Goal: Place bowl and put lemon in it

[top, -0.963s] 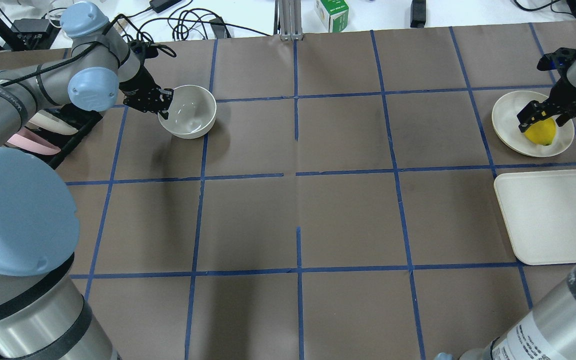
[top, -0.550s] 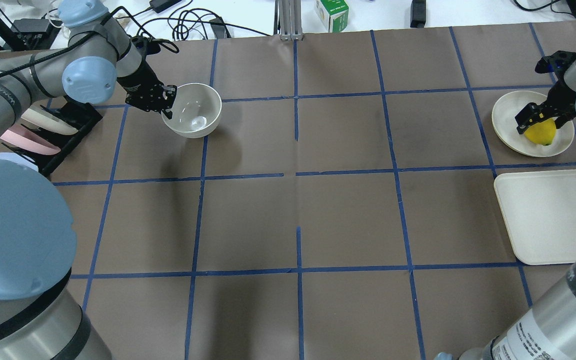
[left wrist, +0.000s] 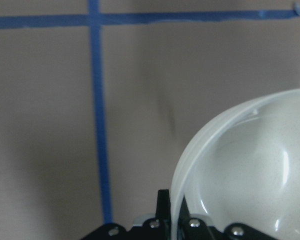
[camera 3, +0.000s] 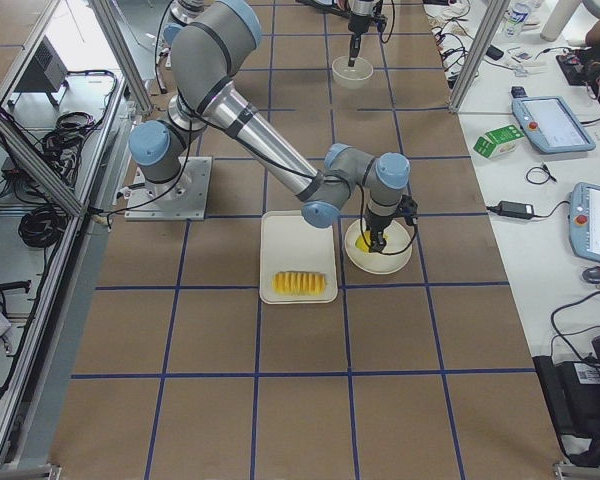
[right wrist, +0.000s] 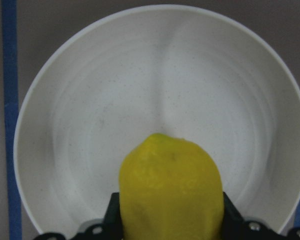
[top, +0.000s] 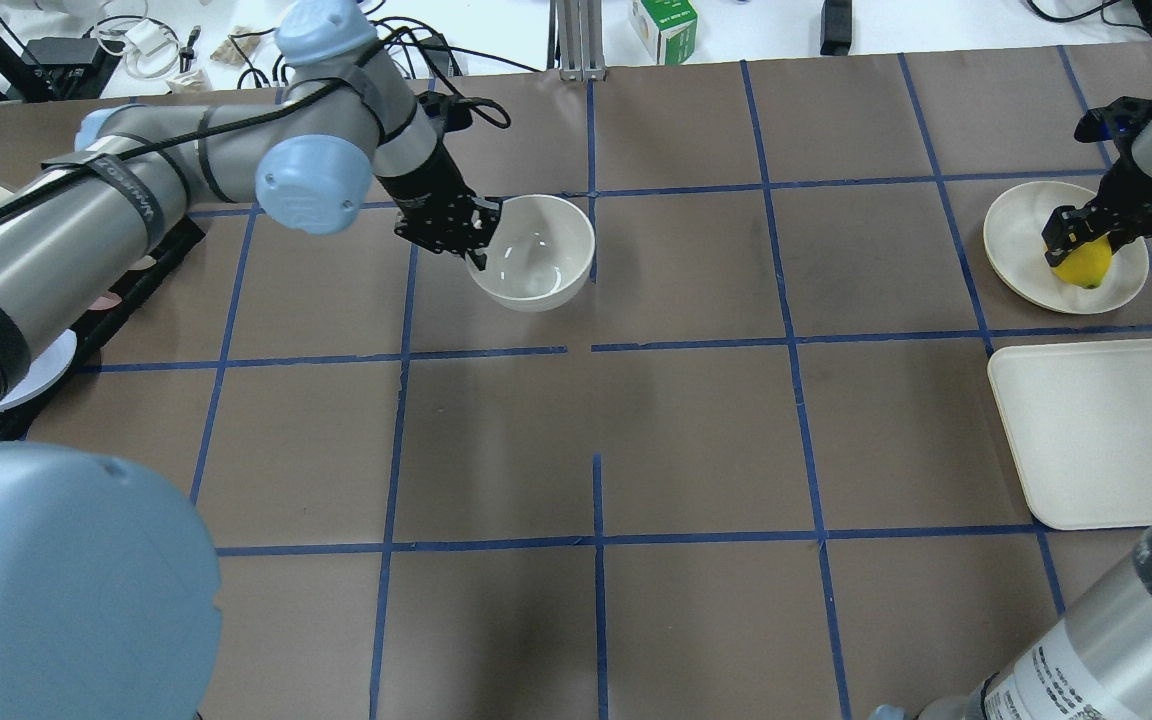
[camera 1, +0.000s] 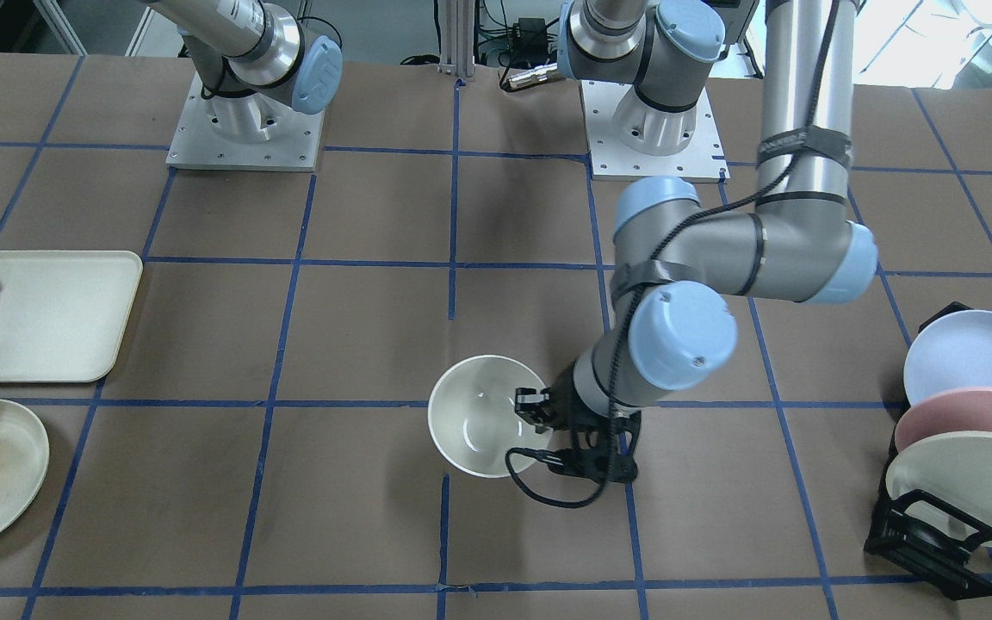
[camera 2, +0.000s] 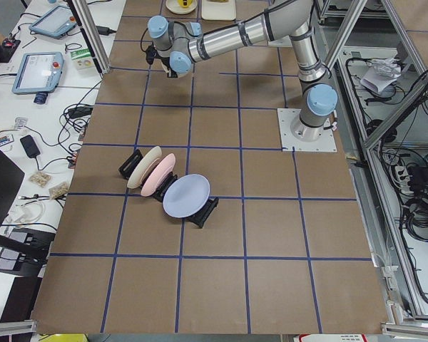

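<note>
Well inside left tool: bowl rim

A robotics lab: arms bolted to base plates on a table papered brown with a blue tape grid. Aluminium framing surrounds it, with teach pendants and cables alongside.

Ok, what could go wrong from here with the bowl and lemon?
The left jaws pinch the deep glossy off-white bowl by one spot on its rim; it could slip or tip when released.
The right jaws grip the small yellow oval lemon over the flat off-white plate; a rounded fruit may squirt out and roll away.
</note>
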`<state>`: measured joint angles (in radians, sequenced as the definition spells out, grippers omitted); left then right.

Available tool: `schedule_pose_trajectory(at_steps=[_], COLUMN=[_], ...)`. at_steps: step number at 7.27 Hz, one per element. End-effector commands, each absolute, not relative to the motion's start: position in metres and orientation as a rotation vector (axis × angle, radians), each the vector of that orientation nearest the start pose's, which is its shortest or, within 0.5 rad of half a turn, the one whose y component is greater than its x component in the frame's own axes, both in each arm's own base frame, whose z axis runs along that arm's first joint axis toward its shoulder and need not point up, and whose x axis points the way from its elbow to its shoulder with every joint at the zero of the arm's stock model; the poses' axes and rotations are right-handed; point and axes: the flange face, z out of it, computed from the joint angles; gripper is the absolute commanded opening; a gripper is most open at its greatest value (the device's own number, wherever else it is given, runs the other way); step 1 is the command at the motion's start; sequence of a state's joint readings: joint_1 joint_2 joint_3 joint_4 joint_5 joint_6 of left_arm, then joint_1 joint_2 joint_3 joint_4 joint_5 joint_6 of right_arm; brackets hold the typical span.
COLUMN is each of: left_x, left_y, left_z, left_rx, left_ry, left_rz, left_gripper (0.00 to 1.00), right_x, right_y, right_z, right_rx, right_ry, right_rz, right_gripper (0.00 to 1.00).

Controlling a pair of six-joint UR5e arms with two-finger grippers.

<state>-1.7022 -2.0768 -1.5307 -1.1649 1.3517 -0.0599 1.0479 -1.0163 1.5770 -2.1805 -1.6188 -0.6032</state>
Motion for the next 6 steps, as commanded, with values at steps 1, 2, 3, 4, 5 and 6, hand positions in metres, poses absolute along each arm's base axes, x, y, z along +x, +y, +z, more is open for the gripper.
schedule_pose_trajectory(at_steps=[1, 2, 3, 4, 5, 6], left_x=[-0.282, -0.275, -0.273, -0.272, -0.272, -0.274], left_y=[-0.586, -0.578, -0.575, -0.573, -0.566, -0.565], left_z=[0.231, 0.213, 0.211, 0.219, 0.223, 0.228], left_rx=[-0.016, -0.024, -0.036, -0.076, -0.075, -0.124], left_ry=[3.325, 3.299, 3.271, 3.265, 3.265, 3.275], left_rz=[0.050, -0.022, -0.059, -0.061, -0.051, -0.045], left_gripper=[0.00, 0.00, 0.00, 0.00, 0.00, 0.00], right_x=[-0.205, -0.192, -0.167, -0.138, -0.109, -0.071], right_y=[-0.624, -0.615, -0.614, -0.615, -0.610, -0.610], right_z=[0.265, 0.286, 0.302, 0.318, 0.336, 0.349], right_rx=[-0.088, 0.026, 0.003, -0.017, 0.038, 0.063], right_ry=[3.192, 3.175, 3.172, 3.178, 3.172, 3.180], right_rz=[-0.008, 0.025, 0.033, 0.027, 0.035, 0.015], right_gripper=[0.00, 0.00, 0.00, 0.00, 0.00, 0.00])
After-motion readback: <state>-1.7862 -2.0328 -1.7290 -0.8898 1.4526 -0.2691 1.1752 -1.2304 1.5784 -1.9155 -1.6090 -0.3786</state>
